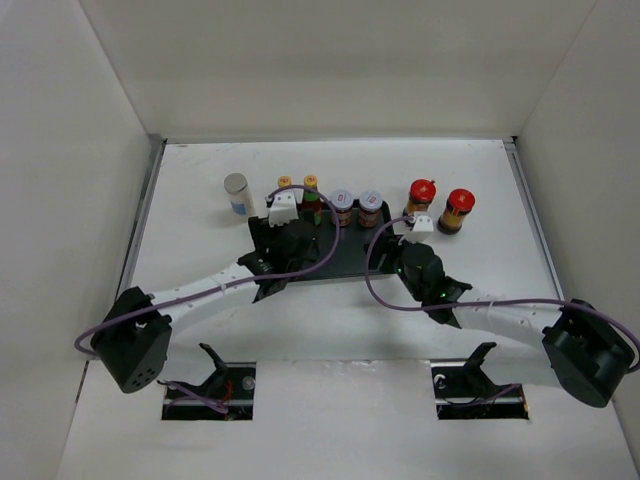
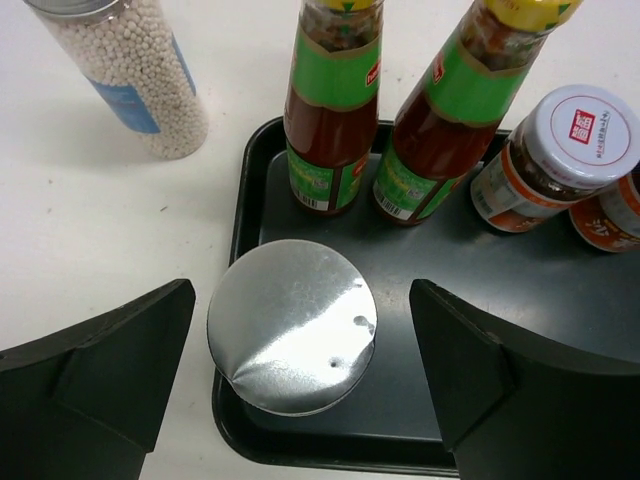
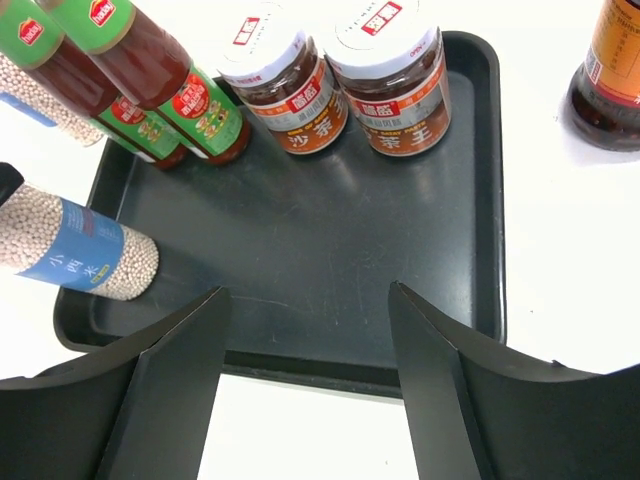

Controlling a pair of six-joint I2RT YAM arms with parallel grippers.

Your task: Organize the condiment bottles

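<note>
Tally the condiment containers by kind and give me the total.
Yellow-capped green-labelled bottles: 2
Red-lidded jars: 2
Pale-lidded dark jars: 2
Grey-topped white cylinders: 2
Total: 8

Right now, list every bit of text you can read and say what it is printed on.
"沙茶": label of the pale-lidded jar next to the green-labelled bottles; the rest turns away.
"沙茶王": label of the other pale-lidded jar.
"小西米": blue label of the white cylinder.
Too small or blurred: lid logos, the bottles' red ovals and barcodes, labels of the red-lidded jars.
</note>
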